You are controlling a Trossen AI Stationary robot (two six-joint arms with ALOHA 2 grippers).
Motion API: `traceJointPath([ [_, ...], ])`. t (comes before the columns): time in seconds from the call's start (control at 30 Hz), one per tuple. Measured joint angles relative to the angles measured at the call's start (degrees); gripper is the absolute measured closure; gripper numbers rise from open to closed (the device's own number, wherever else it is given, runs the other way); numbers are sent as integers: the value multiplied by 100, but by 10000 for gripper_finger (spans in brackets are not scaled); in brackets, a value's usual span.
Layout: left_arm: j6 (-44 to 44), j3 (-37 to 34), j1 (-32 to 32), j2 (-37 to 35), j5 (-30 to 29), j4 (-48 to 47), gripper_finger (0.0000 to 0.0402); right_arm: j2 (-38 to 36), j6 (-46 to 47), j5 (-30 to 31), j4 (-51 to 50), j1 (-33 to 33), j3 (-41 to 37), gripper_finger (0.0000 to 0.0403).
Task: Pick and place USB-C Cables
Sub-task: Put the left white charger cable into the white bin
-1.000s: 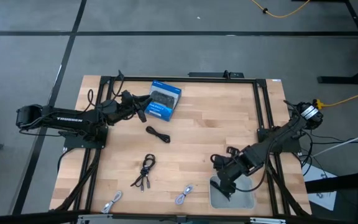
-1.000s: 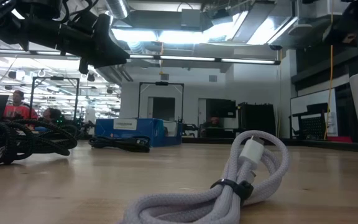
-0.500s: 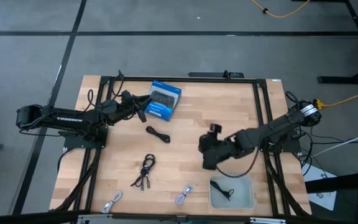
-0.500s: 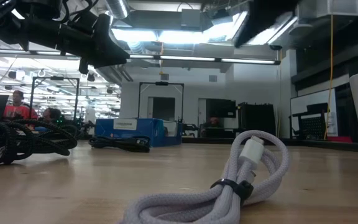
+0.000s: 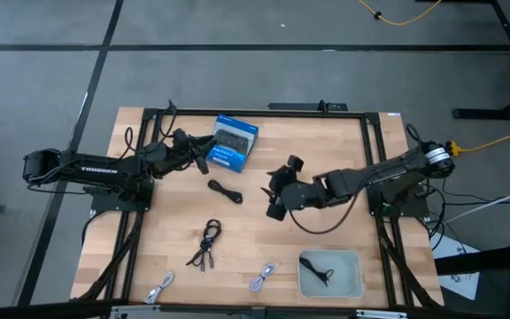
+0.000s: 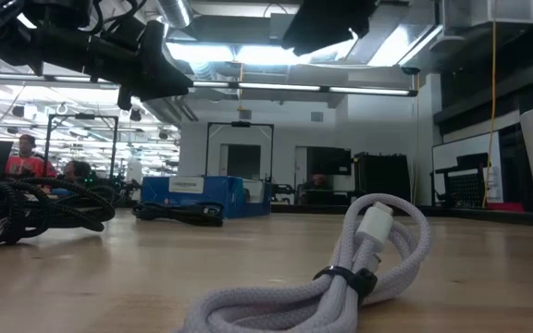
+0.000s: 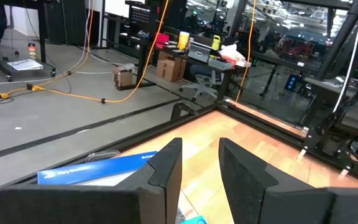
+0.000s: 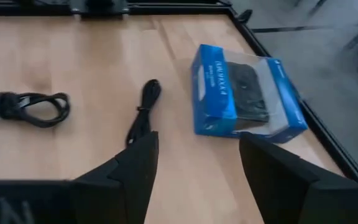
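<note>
My right gripper (image 5: pixel 273 192) hovers open over the middle of the table, pointing toward a loose black USB-C cable (image 5: pixel 225 190) that lies flat on the wood (image 8: pixel 143 112). A black cable bundle (image 5: pixel 208 241) and two grey cables (image 5: pixel 159 287) (image 5: pixel 262 277) lie near the front edge. Another black cable (image 5: pixel 319 270) lies inside the white tray (image 5: pixel 354 285). My left gripper (image 5: pixel 200 152) waits open, raised beside the blue box (image 5: pixel 235 142); nothing is between its fingers (image 7: pixel 197 168).
The blue box (image 8: pixel 244 96) lies flat at the far middle, just beyond the loose black cable. A black frame (image 5: pixel 374 159) borders the table top. In the low view one grey cable (image 6: pixel 340 268) lies close to the camera.
My right gripper has risen from over the white tray and travelled toward the table's far left, to the middle of the table near the loose black cable. A black cable now shows lying in the tray where the gripper stood.
</note>
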Motion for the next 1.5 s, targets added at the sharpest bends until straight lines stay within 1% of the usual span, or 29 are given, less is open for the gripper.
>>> traceJointPath([
  [0.23,13,-1,0,0,7,-2,303,0,1003,-2,-566,-244,-4,175],
  [0.27,-2,1,2,0,132,-10,303,0,1092,-4,-663,-260,-4,175],
  [0.3,-6,0,8,-4,500,-49,303,0,1202,-1,-747,-262,-4,175],
  [0.33,-34,1,5,-6,1044,-124,303,0,1239,-5,-824,-260,-4,175],
  [0.4,-426,-1,-62,-69,2232,-359,303,0,1318,-18,-980,-255,-4,175],
  [0.43,-739,33,-121,-100,2661,-554,303,0,1339,-21,-1079,-255,-4,175],
  [0.47,-1072,115,-181,-105,2918,-878,303,0,1344,-20,-1162,-255,-4,175],
  [0.5,-1395,225,-260,-105,3040,-1353,303,0,1343,-20,-1231,-255,-4,175],
  [0.57,-1766,580,-482,-101,3078,-2684,303,0,1343,-18,-1345,-255,-4,175],
  [0.63,-1979,1087,-827,-73,2875,-4134,303,0,1343,-18,-1395,-255,-4,175],
  [0.7,-2218,1630,-1214,153,2561,-5469,303,0,1341,-18,-1472,-255,-4,175],
  [0.77,-2598,2166,-1616,407,2446,-6888,303,0,1336,-18,-1494,-255,-4,175],
  [0.83,-3014,2771,-1984,602,2691,-7984,303,0,1334,-18,-1536,-255,-4,175],
  [0.93,-3578,3423,-2514,894,3353,-9196,303,0,1331,-17,-1629,-255,-4,175],
  [1.0,-4112,3683,-2882,1002,3547,-9304,303,0,1331,-18,-1715,-255,-4,175],
  [1.07,-4670,3791,-3239,1026,3626,-9342,303,0,1337,-16,-1765,-255,-4,175],
  [1.23,-6245,3730,-4337,1227,3762,-9514,303,0,1342,-26,-1815,-255,-4,175],
  [1.37,-7757,3666,-5244,1473,3742,-9615,303,0,1583,-306,-1834,-255,-4,175],
  [1.5,-9061,3660,-5949,1864,3707,-9458,303,0,1961,-618,-1882,-240,-4,175],
])
